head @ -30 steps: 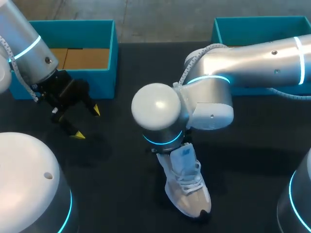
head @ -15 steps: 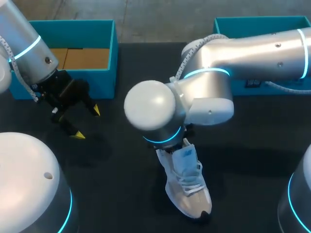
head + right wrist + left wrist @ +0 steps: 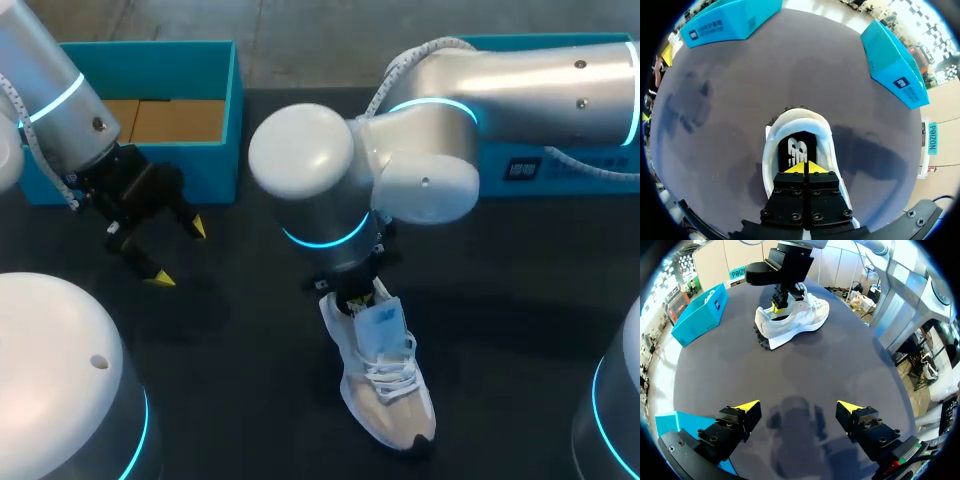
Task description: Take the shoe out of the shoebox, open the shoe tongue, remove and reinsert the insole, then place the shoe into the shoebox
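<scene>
A white sneaker [image 3: 388,388] lies on the black table [image 3: 230,380], toe toward the front edge. My right gripper [image 3: 352,300] hangs straight down over its heel opening. In the right wrist view the right gripper [image 3: 804,168] is shut, its yellow tips pressed together just above the black insole [image 3: 797,146] inside the shoe [image 3: 796,117]. My left gripper [image 3: 178,254] stands open in front of the left teal shoebox [image 3: 222,150], holding nothing. From the left gripper [image 3: 799,406] the shoe [image 3: 800,320] lies well ahead, with the right gripper [image 3: 778,306] at its heel.
A second teal box [image 3: 560,165] stands at the back right, partly behind my right arm. Both boxes show in the right wrist view, one [image 3: 725,20] far from the shoe and one [image 3: 895,62] off to the side.
My right arm's wrist and elbow have swung left and toward the back while its gripper stayed at the shoe's heel opening. The shoe has barely shifted. The left arm has not moved.
</scene>
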### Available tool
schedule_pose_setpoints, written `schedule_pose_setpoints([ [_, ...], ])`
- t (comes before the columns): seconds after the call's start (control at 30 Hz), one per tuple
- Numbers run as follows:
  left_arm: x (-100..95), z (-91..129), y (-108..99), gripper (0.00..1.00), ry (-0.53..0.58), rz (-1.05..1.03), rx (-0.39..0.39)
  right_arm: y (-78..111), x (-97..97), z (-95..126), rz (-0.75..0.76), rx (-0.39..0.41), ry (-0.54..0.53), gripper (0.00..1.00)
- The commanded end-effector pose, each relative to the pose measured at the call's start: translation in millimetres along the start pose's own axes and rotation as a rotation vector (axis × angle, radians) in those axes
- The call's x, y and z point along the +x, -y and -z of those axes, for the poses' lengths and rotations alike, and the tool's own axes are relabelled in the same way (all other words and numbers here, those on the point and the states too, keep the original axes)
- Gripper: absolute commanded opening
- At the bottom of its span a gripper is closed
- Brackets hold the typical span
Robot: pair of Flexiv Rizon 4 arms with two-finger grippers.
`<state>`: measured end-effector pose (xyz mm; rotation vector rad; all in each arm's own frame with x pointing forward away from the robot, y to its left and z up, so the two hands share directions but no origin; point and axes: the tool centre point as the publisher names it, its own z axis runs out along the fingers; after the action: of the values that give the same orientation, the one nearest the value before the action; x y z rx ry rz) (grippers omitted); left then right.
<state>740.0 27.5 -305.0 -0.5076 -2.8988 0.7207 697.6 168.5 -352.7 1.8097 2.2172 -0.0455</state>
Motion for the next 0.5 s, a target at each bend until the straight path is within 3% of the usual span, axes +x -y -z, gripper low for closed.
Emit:
schedule_pose_setpoints([
  [0.03,0.7,0.5,0.3,1.00,0.000,0.000,-0.003,6.7,-7.2,9.7,0.008,-0.003,-0.018,0.00],
  [0.27,0.7,0.5,0.3,1.00,0.000,0.000,-0.003,17.6,-3.0,15.7,0.038,0.048,-0.003,0.00],
  [0.3,0.7,0.5,0.3,1.00,0.000,0.000,-0.003,18.8,-2.3,16.2,0.041,0.055,0.002,0.04],
  [0.43,0.7,0.5,0.3,1.00,0.000,0.000,-0.003,22.6,-2.0,16.6,0.045,0.067,0.001,0.49],
  [0.5,0.7,0.5,0.3,1.00,0.000,0.000,-0.003,23.7,-3.3,14.4,0.044,0.069,-0.004,0.80],
])
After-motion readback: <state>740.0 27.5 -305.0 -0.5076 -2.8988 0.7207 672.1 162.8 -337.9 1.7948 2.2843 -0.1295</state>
